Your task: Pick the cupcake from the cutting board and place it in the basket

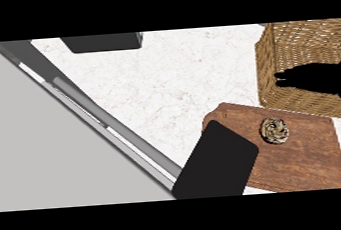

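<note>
brown and cream swirl-topped cupcake (275, 130) is seen resting on the dark wooden cutting board (302, 158), just beside the woven wicker basket (302, 42), over which a black hand (315, 79) is silhouetted, its finger state indeterminable.

Cupcake (275, 130) sits on cutting board (302, 153) beside basket (302, 42)

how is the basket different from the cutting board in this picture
The basket is pale woven wicker with raised walls; the cutting board is a flat slab of dark reddish-brown wood. The cutting board carries the cupcake, while no cupcake shows in the basket. The basket sits farther back, at the view's upper right; the cutting board lies nearer, just in front of it. Both rest on the white marbled counter.
</note>
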Tool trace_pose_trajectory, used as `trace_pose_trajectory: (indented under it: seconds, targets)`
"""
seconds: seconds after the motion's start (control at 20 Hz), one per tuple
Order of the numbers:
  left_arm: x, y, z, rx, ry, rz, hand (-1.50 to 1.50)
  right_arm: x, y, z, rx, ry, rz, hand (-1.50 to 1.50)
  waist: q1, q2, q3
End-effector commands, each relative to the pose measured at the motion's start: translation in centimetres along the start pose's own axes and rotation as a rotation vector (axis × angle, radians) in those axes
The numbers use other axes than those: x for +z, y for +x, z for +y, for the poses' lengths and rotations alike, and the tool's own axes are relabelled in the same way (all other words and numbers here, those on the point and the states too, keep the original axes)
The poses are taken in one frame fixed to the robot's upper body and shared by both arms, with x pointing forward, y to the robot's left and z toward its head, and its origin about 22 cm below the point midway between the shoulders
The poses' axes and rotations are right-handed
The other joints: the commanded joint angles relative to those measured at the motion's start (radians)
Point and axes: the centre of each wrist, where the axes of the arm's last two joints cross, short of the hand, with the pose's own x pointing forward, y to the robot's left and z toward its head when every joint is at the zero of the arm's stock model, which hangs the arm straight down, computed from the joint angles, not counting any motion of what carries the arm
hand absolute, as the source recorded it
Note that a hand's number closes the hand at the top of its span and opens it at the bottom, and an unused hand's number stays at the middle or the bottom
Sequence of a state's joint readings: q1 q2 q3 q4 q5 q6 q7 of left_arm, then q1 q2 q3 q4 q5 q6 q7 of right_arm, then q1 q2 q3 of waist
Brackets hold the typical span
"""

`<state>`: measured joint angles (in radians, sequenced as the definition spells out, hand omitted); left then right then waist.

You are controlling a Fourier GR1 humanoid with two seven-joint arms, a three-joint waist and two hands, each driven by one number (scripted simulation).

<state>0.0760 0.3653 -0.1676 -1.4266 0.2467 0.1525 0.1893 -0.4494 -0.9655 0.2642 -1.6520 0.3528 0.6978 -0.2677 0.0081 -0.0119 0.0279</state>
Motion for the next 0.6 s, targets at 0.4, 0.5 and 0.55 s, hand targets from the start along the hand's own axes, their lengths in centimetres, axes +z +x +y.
trace_pose_trajectory:
  seconds: [0.4,0.5,0.55]
  targets:
    - [1.2,-2.0,-1.1,-0.003,-0.016,0.104,0.0,-3.6,-0.5,3.9,0.018,0.04,0.029,-1.5,0.01,0.013,-0.028]
    - [0.0,-2.6,0.0,-0.003,0.008,0.106,0.0,-3.7,-1.7,6.7,0.012,0.032,0.017,-1.5,-0.002,0.016,-0.028]
    - [0.8,-2.9,-0.8,0.003,-0.005,0.118,0.0,-3.8,-3.0,6.5,-0.003,0.04,0.025,-1.5,0.013,0.018,-0.027]
